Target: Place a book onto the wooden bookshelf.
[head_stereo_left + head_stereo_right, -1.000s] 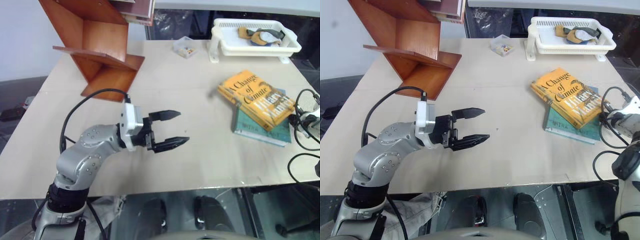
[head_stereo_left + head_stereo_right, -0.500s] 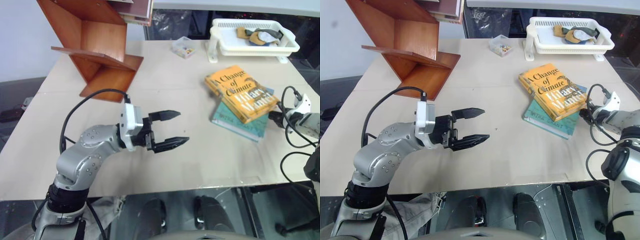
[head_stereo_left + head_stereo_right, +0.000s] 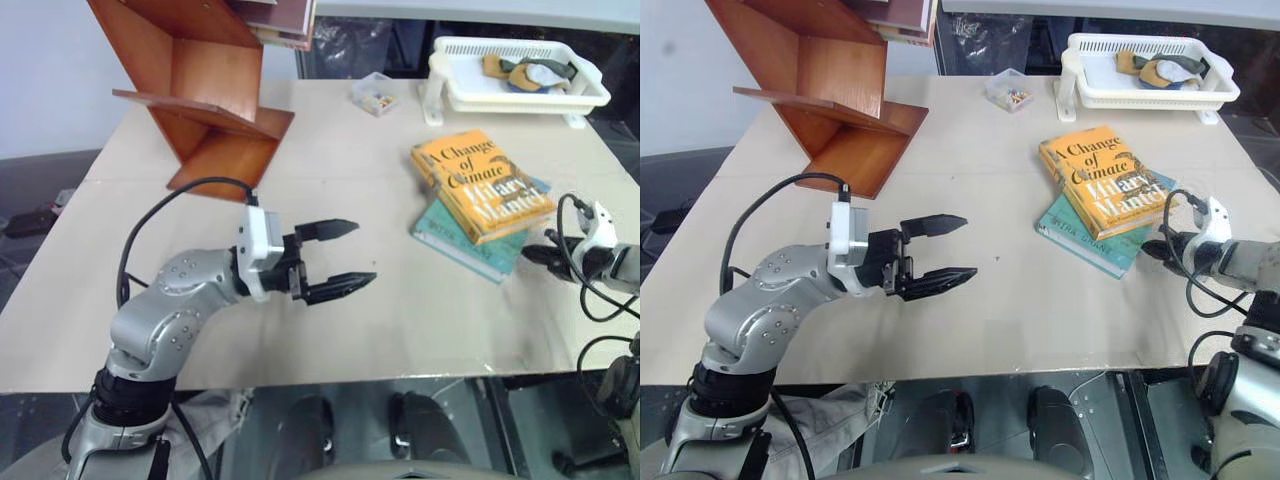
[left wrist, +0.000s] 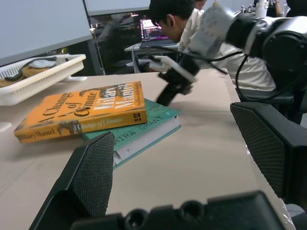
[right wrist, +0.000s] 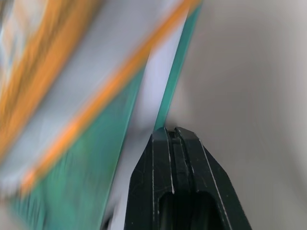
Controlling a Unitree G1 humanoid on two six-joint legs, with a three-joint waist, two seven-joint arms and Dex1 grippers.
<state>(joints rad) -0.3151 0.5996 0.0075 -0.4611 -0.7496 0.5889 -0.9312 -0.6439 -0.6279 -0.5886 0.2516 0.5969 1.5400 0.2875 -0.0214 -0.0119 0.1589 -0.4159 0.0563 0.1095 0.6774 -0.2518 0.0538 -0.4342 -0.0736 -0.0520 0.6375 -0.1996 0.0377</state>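
Closed right gripper nudges the book stack toward the table's middle.

Head views: the book (image 3: pixel 480 183) lies on a teal book (image 3: pixel 470 242) at right of centre, shifted left and turned since a second ago; the right gripper (image 3: pixel 1156 248), fingers together, has come in at the stack's right corner. The left gripper (image 3: pixel 338 259) hangs spread wide at centre, holding nothing; the bookshelf (image 3: pixel 200 90) stands upper left, well apart. Left wrist view: both books at left, with the right gripper at the stack's far corner. Right wrist view: closed tips sit against the teal book's edge. The push likely brings the book within reach; lifting remains.
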